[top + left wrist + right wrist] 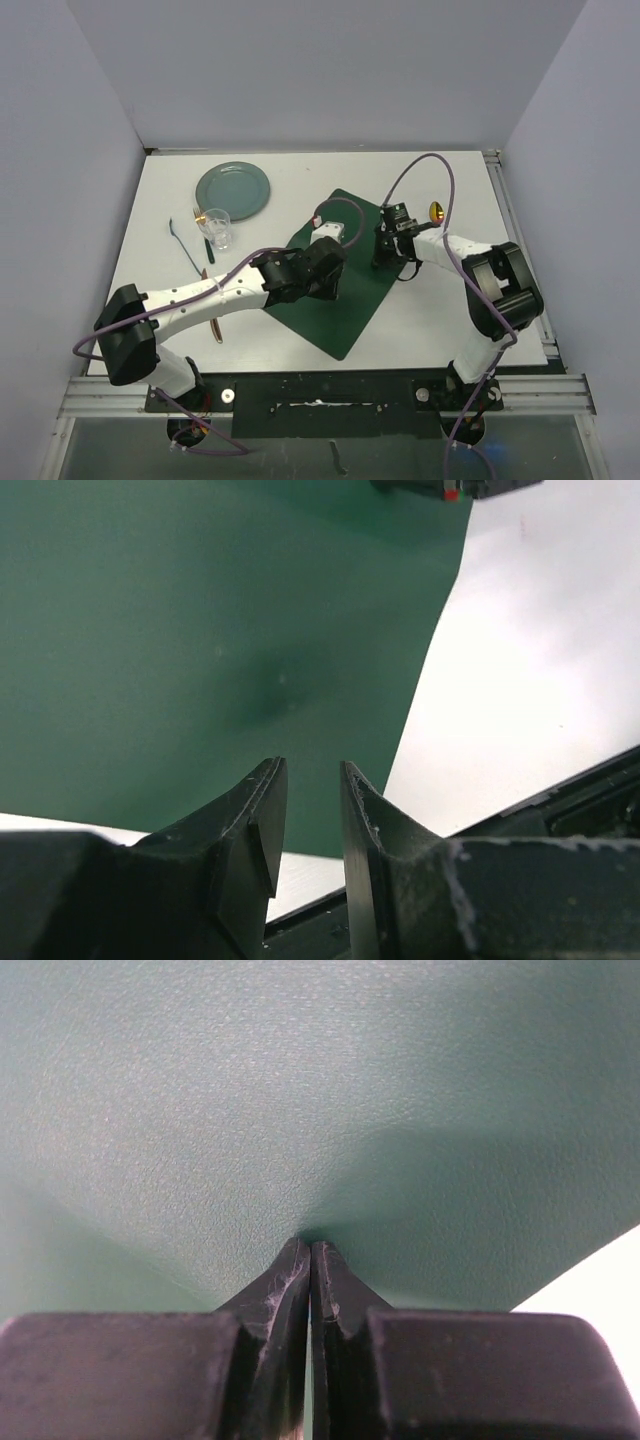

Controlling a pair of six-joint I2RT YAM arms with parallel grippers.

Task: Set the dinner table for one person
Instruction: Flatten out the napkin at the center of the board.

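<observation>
Right pincer (309, 1250) pinches the green placemat (300, 1110) shut, elbow bent; left pincer (312, 770) hovers narrowly open above it.

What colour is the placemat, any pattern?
Plain dark green placemat, fine leather-like grain, no printed pattern. Clearest in the right wrist view.

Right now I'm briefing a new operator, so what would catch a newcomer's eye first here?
The dark green mat lies askew in the middle of the white table, with both arms bent over it. The right gripper is shut on the mat, creasing it, while the left gripper hovers open above its edge. A plate and glass stand at the far left.
</observation>
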